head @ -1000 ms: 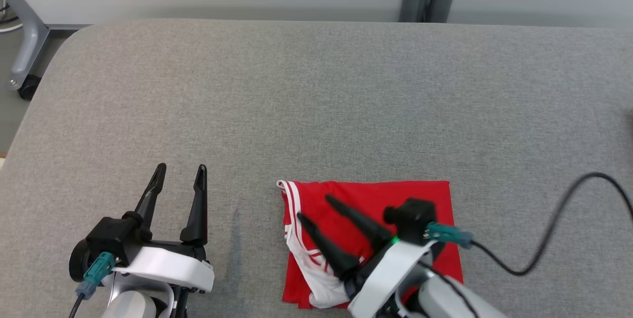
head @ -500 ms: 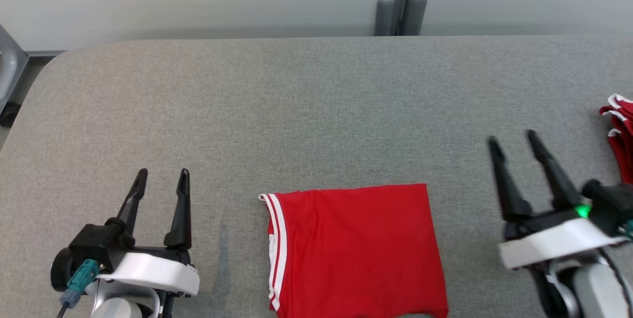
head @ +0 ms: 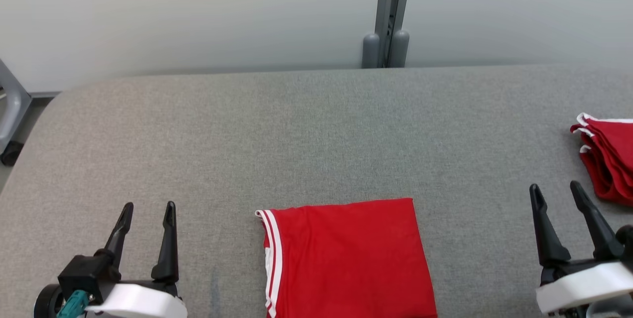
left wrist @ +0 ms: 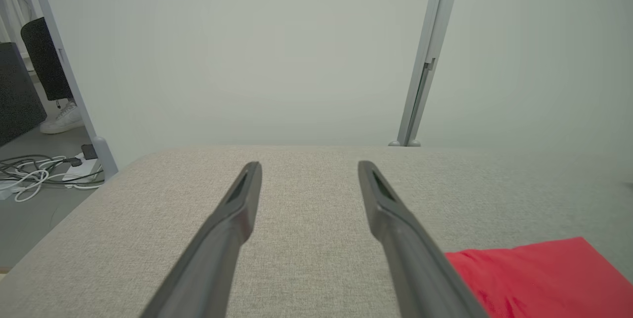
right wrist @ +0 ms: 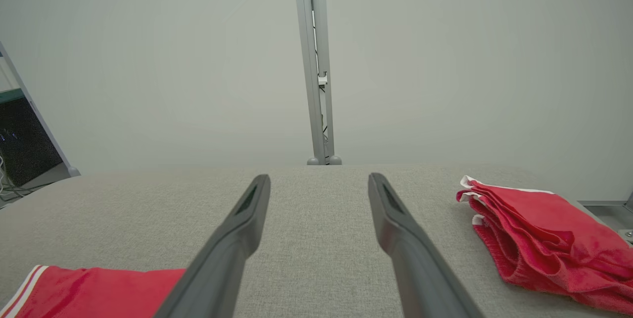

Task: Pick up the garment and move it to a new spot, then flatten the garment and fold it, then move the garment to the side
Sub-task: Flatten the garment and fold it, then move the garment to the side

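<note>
The garment [head: 346,258] is red with white stripes along its left edge, folded into a flat rectangle at the near middle of the grey padded table [head: 306,130]. Its corner shows in the left wrist view [left wrist: 539,278] and the right wrist view [right wrist: 94,291]. My left gripper [head: 147,206] stands open at the lower left, well apart from the garment, nothing between its fingers. My right gripper [head: 555,189] stands open at the lower right, also clear of the garment and empty.
A pile of red garments with white trim [head: 606,157] lies at the table's right edge, close beyond my right gripper, also in the right wrist view [right wrist: 544,236]. A grey post [head: 388,16] stands behind the table. Cables [left wrist: 39,174] lie on the floor at left.
My right gripper has lifted off the folded garment and swung to the right, empty. The camera has tilted up and turned, bringing the pile at the right into view. The left gripper stays open.
</note>
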Robot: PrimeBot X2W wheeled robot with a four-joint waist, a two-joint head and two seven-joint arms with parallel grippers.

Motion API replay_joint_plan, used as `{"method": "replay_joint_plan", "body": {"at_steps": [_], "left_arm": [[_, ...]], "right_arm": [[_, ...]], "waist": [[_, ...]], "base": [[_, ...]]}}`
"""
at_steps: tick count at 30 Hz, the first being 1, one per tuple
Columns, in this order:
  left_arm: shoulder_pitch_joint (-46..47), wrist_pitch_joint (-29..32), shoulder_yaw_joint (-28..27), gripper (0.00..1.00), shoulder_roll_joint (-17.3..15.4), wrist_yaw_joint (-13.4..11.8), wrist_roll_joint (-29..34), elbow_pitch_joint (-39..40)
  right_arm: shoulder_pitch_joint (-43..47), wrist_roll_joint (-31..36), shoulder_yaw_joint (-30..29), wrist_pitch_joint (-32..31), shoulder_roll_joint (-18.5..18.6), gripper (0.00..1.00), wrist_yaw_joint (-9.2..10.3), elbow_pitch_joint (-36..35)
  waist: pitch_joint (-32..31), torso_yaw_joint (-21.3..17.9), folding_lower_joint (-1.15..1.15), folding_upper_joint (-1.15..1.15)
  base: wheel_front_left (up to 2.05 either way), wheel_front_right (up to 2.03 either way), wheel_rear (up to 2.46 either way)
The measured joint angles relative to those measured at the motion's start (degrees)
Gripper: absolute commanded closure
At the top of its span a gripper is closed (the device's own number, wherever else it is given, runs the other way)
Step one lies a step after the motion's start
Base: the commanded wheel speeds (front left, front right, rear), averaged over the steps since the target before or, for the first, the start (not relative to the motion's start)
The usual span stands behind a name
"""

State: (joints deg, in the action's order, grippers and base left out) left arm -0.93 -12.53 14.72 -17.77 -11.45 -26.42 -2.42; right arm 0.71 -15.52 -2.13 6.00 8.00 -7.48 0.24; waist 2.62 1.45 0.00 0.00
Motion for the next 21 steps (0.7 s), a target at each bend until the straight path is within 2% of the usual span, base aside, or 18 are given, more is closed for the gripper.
{"method": "replay_joint_plan", "body": {"at_steps": [12, 21], "left_arm": [[-5.22, 1.92, 0.11, 0.00, -1.25, -1.23, -0.69, 2.35], [-5.92, 2.19, 0.27, 0.00, -1.48, -1.70, -0.94, 2.59]], "right_arm": [[6.12, 0.56, -1.48, -2.89, -1.80, 0.00, 0.00, -3.66], [7.19, 0.63, -2.31, -3.74, -2.44, 0.00, 0.00, -4.92]], "waist": [[-4.49, 0.86, 0.00, 0.00], [-4.76, 0.87, 0.00, 0.00]], "base": [[0.00, 0.00, 0.00], [0.00, 0.00, 0.00]]}}
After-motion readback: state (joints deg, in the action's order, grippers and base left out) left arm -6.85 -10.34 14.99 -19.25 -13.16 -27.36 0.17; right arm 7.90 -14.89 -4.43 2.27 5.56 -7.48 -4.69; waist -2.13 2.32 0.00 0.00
